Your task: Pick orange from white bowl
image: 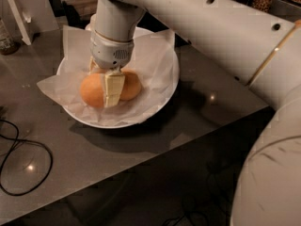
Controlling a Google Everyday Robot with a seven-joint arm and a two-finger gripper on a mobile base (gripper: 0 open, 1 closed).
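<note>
Cable: dark loop lying on the tabletop, nearer than the white bowl and off to its left, well apart from it.
White bowl: wide and shallow, resting on the tabletop; the landmark for every other entry.
Paper lining: crinkled white sheet inside the white bowl, its corners spilling over the rim on the left and at the back.
Orange: in the middle of the white bowl, sitting on the paper lining; not yet lifted clear, as far as I can judge.
Hand: mine, come straight down into the middle of the white bowl. It looks closed around the orange: the near finger lies between two oranges, against the right side of the left one, and the far finger is mostly hidden behind it.
Arm: mine, reaching over the white bowl from its right, wrist housing directly above the orange.
White stand: upright, beyond the white bowl to its far left.
Done: reach made, hand placed, grip apparently taken.
Left: raise the orange up and out of the white bowl, clear of the rim, without dragging the paper lining along.
Uncertain: how firm the grip is, since the far contact is out of sight.
</note>
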